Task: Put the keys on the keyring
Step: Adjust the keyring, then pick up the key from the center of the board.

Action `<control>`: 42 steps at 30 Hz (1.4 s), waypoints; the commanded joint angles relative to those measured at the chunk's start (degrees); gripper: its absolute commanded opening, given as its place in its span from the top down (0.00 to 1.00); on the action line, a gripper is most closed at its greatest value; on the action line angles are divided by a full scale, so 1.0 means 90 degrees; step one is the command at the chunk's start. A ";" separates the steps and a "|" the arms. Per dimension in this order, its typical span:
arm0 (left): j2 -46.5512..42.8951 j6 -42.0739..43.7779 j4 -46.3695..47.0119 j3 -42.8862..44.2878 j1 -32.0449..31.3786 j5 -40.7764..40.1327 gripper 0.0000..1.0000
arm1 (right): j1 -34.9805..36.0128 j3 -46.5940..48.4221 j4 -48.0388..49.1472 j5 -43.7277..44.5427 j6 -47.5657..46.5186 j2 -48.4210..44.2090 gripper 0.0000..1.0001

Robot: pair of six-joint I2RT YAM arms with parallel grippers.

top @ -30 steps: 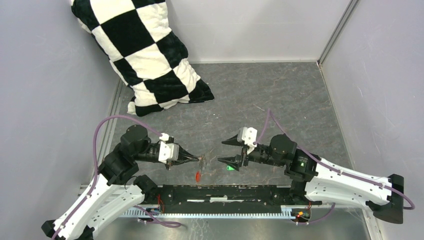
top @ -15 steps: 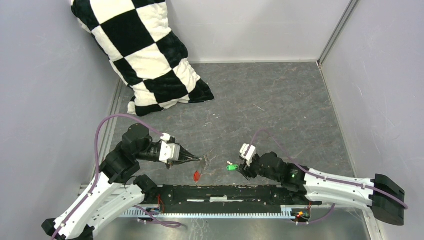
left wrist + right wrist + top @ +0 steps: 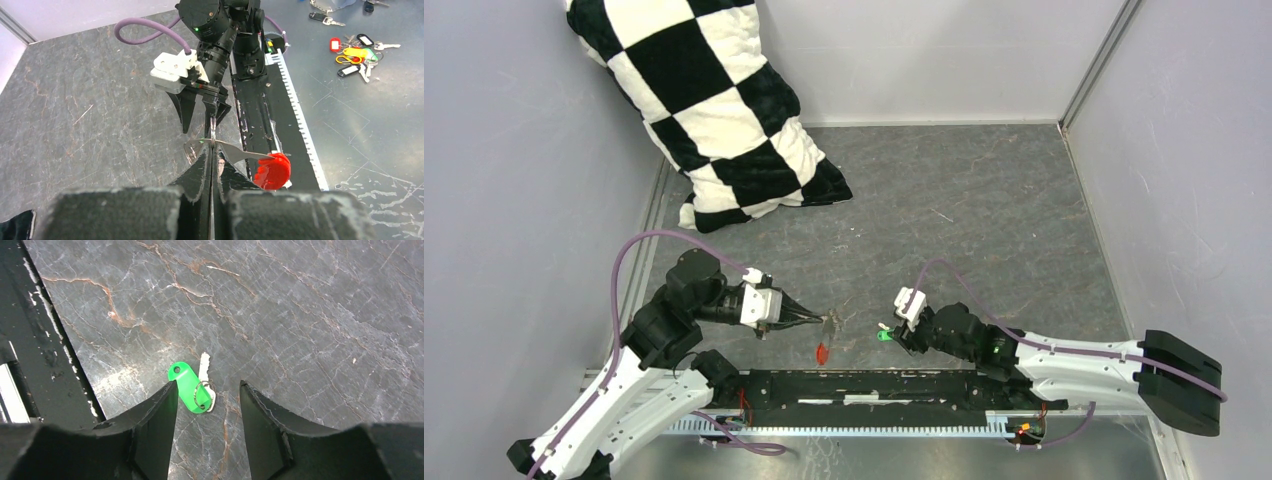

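Note:
The green-headed key (image 3: 190,387) lies flat on the table, with a small ring and a metal blade (image 3: 204,365) at its end. My right gripper (image 3: 207,386) is open and low over it. The key sits between the jaws, close to the left finger. In the top view the key (image 3: 883,335) shows at the right gripper's (image 3: 894,338) tips. My left gripper (image 3: 212,150) is shut on the keyring's thin metal ring (image 3: 192,150). The red tag (image 3: 272,171) hangs to one side, and also shows in the top view (image 3: 822,352) below the left gripper (image 3: 826,320).
A black-and-white checkered pillow (image 3: 714,110) leans at the back left. A black rail (image 3: 874,385) runs along the near edge. Beyond it, several other tagged keys (image 3: 357,50) lie on a metal surface. Grey walls close in left, back and right.
My right arm has dropped from a raised pose and shifted slightly right, so its open jaws are now low around the green key. The left gripper has stayed almost still with the keyring.

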 commanded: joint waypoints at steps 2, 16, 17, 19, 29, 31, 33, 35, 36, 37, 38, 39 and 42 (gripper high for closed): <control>-0.0091 0.0189 0.0174 0.0218 -0.0012 0.0027 0.98 | 0.0018 -0.0121 0.0368 -0.0233 0.0071 -0.0042 0.45; -0.0100 0.0193 0.0136 0.0286 -0.0012 0.0059 0.98 | 0.0027 -0.0050 0.0489 -0.0033 0.0063 0.0486 0.54; -0.0107 0.0198 0.0133 0.0286 -0.0020 0.0058 0.98 | 0.0029 -0.0050 0.0507 -0.0013 0.0088 0.0491 0.56; -0.0121 0.0228 0.0103 0.0291 -0.0012 0.0083 0.98 | 0.0025 -0.0069 0.0564 0.0020 0.0106 0.0495 0.60; -0.0141 0.0309 0.0029 0.0349 -0.0015 0.0095 0.98 | 0.0033 -0.0087 0.0694 0.0009 0.0149 0.0788 0.59; -0.0144 0.0310 0.0021 0.0359 -0.0012 0.0100 0.98 | 0.0028 -0.0071 0.0653 0.0029 0.0148 0.0829 0.59; -0.0151 0.0313 0.0019 0.0364 -0.0012 0.0099 0.98 | 0.0030 -0.0060 0.0640 0.0081 0.0157 0.0835 0.61; -0.0175 0.0309 0.0005 0.0365 -0.0012 0.0082 0.98 | 0.0030 -0.0068 0.0677 0.0103 0.0144 0.0827 0.66; -0.0180 0.0317 -0.0007 0.0364 -0.0012 0.0076 0.98 | 0.0030 -0.0069 0.0704 0.0104 0.0148 0.0825 0.71; -0.0180 0.0331 -0.0031 0.0373 -0.0012 0.0081 0.98 | 0.0021 -0.0069 0.0741 0.0102 0.0137 0.0819 0.75; -0.0179 0.0351 -0.0055 0.0383 -0.0012 0.0090 0.98 | 0.0028 -0.0069 0.0789 0.0106 0.0119 0.0807 0.81; -0.0183 0.0368 -0.0070 0.0391 -0.0012 0.0099 0.98 | 0.0029 -0.0070 0.0814 0.0107 0.0104 0.0790 0.86; -0.0180 0.0488 -0.0188 0.0394 -0.0012 0.0174 0.98 | 0.0029 -0.0010 0.0803 0.0096 -0.0041 0.0724 0.99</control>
